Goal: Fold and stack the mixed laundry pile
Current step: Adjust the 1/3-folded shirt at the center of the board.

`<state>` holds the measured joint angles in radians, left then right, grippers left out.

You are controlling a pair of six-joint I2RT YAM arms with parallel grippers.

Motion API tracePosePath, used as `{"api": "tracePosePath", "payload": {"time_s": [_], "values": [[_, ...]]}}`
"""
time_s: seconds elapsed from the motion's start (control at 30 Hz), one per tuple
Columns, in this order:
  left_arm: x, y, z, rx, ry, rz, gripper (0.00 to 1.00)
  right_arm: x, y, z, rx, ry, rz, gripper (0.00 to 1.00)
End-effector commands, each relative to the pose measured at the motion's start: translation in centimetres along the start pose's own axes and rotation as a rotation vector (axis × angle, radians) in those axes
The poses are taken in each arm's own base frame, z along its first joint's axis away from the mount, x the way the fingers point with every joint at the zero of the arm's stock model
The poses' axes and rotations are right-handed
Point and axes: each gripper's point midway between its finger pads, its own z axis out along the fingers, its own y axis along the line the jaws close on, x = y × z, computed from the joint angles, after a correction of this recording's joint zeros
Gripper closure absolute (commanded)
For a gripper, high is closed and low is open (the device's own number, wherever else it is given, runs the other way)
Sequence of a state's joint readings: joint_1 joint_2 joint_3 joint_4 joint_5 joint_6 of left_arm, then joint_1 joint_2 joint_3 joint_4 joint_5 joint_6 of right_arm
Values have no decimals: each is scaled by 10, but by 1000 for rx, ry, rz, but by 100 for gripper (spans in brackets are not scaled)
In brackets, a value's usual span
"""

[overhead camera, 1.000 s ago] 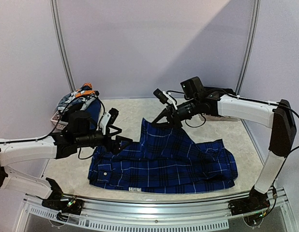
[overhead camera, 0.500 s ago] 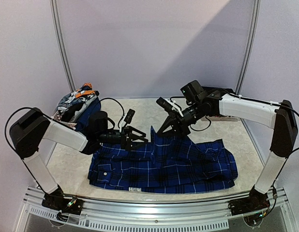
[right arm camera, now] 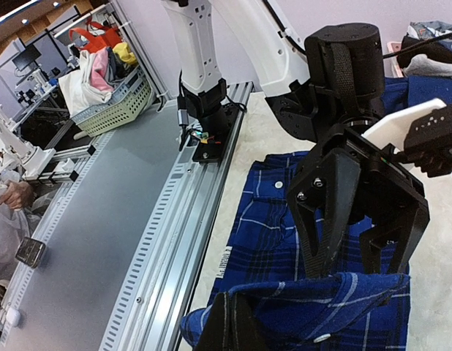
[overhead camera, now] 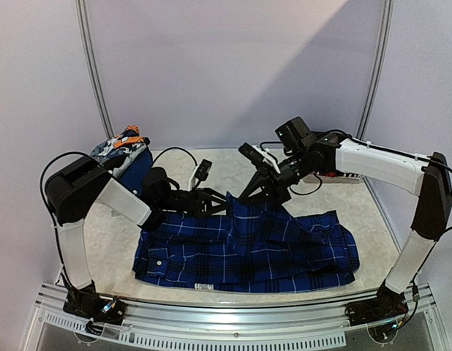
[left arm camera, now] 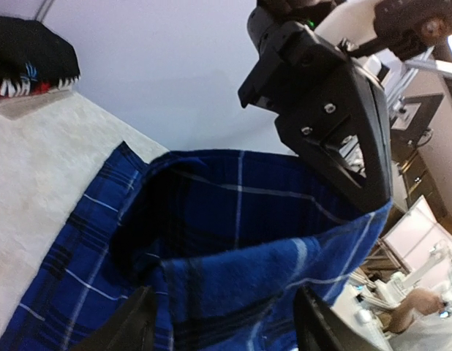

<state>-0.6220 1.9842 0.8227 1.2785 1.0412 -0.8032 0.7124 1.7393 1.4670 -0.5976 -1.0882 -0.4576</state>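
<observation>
With my right claw point(overhead camera: 246, 196) clamped on the raised far edge of the blue plaid shirt point(overhead camera: 284, 252) spread across the table point(overhead camera: 109, 245), I need the parted left claw point(overhead camera: 224, 202) squarely astride that edge before closing.

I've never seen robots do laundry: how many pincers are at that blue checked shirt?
2. The right pincer pinches the shirt's raised far edge. The left pincer straddles that same edge beside it, jaws open, with cloth between them.
</observation>
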Motion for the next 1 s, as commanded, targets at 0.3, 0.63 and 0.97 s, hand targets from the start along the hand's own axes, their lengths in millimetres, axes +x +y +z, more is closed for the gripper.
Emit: {"api": "tracePosePath", "payload": {"time_s": [0.3, 0.63, 0.97], "values": [[-14, -41, -13, 87, -33, 123, 91, -7, -24, -2, 102, 19, 13, 100], [-33, -68, -31, 33, -131, 81, 100, 14, -65, -18, 379, 46, 117, 77], [-28, -64, -44, -204, -109, -39, 100, 4, -74, -62, 683, -116, 260, 44]]}}
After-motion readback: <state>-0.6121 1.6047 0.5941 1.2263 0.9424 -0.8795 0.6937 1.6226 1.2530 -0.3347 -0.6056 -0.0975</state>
